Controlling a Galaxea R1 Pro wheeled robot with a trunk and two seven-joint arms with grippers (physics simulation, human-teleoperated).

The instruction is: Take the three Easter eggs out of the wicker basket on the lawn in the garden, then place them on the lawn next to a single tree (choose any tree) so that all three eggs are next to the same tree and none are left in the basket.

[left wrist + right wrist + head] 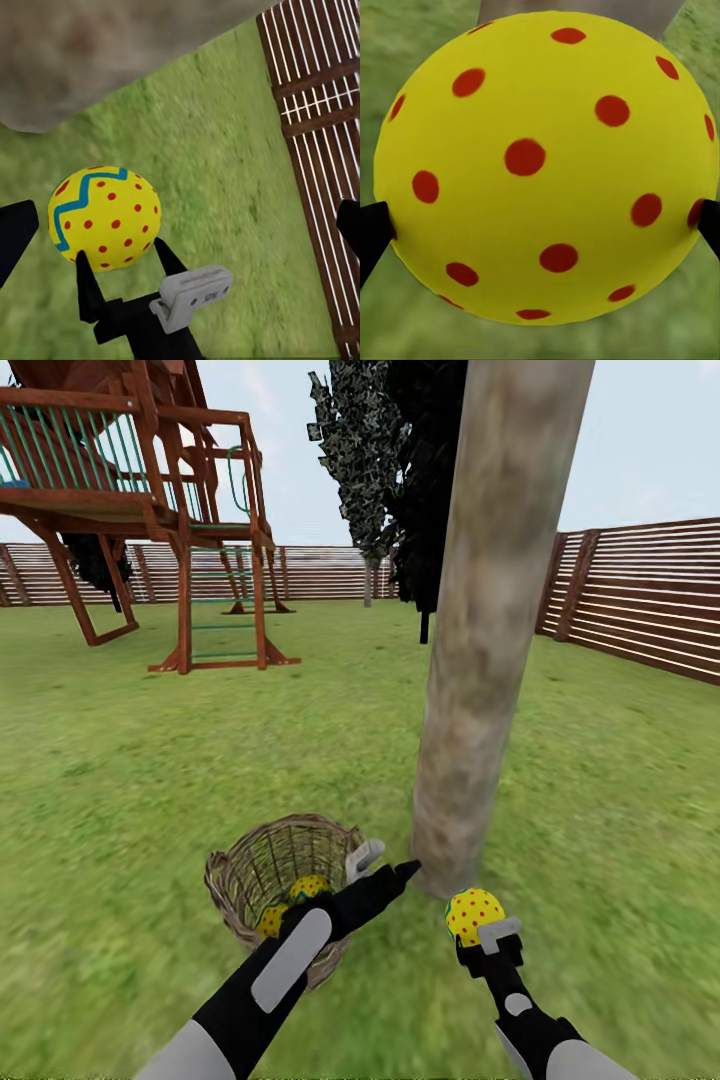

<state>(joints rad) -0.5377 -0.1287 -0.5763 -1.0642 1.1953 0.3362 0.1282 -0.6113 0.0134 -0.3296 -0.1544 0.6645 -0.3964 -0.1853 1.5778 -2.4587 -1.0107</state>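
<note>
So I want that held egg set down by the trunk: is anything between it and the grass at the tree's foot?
Nothing visible. The right gripper holds the egg beside the tree, with bare lawn around. The wicker basket sits off on the left gripper's side.

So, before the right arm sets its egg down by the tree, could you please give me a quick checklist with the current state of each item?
1. Egg gripped by the right gripper: ok, a finger shows at each side of it in the right wrist view.
2. Egg near the tree trunk: ok, it sits just beside the base.
3. Egg resting on the lawn: not yet, it is held above the grass.
4. Left gripper clear of the drop spot: not ok, it reaches to the trunk base near the egg, empty and open.
5. Basket emptied: not ok, two eggs are inside.
</note>
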